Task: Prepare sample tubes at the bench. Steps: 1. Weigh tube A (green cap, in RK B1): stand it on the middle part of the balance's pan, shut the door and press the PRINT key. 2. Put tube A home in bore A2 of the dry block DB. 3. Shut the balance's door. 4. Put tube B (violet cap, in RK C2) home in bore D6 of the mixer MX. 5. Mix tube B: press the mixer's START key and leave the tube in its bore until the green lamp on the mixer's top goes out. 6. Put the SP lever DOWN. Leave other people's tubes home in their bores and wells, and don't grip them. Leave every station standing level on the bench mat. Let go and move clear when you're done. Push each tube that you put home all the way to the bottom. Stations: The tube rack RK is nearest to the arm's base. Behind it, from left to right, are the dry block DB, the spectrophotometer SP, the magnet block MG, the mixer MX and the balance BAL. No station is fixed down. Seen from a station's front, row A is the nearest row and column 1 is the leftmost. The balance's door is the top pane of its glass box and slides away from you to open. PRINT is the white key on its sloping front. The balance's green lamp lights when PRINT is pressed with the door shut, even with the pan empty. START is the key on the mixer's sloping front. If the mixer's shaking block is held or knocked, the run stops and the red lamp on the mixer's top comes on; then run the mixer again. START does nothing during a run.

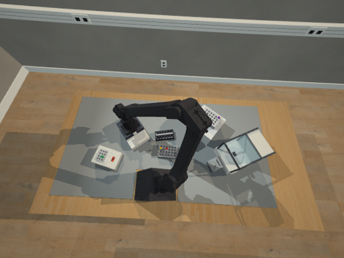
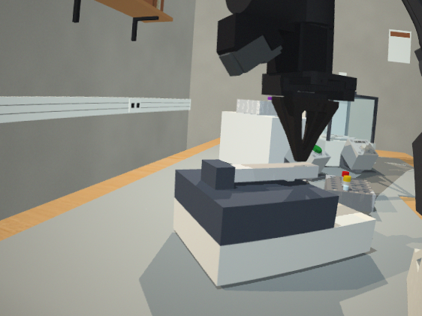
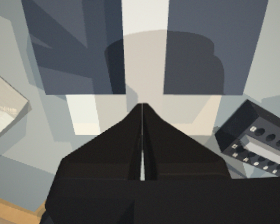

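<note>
My gripper [image 1: 133, 132] [image 2: 301, 160] [image 3: 142, 111] is shut and empty, its tips right above the free end of the white SP lever [image 2: 263, 172] [image 3: 145, 15]. Whether they touch is unclear. The lever lies nearly flat, with a small gap under its free end, over the dark top of the spectrophotometer [image 1: 138, 140] [image 2: 278, 226] [image 3: 200, 50]. Green-capped tube A [image 1: 102, 156] stands in the dry block [image 1: 119, 161]. Violet-capped tube B [image 1: 218, 117] [image 2: 269, 98] stands in the mixer [image 1: 216, 130] [image 2: 244, 136]; its lamps are not readable. The balance [image 1: 264, 144] has glass over its box.
The rack [image 1: 168, 155] [image 2: 357, 200] holds a yellow-capped tube [image 1: 161, 147] [image 2: 347, 179] and a red-capped tube [image 1: 166, 148] [image 2: 345, 173]. The magnet block [image 1: 164, 139] [image 3: 232, 132] stands just right of the spectrophotometer, behind the rack. The raised arm spans above the rack and mixer.
</note>
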Robot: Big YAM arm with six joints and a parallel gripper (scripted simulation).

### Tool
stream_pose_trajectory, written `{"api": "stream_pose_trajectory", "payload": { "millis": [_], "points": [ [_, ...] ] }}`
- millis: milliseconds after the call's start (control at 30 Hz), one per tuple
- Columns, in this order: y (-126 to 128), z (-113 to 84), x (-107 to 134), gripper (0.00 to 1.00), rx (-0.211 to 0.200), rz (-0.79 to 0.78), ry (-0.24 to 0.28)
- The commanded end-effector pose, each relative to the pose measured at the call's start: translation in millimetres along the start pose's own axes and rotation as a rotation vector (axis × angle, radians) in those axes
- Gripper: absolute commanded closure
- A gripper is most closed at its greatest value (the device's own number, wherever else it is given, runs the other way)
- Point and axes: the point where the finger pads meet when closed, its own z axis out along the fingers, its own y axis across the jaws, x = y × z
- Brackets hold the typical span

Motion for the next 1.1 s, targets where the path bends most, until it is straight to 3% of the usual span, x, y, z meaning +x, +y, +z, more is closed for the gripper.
{"api": "stream_pose_trajectory", "payload": {
  "millis": [0, 233, 1067],
  "points": [
    [-4, -4.1, -11, 1.0, -0.003, 0.015, -0.032],
    [-2, 10.2, -1, 1.0, -0.002, 0.005, 0.001],
    [-2, 15.2, 0, 1.0, -0.003, 0.006, 0.002]
  ]
}}
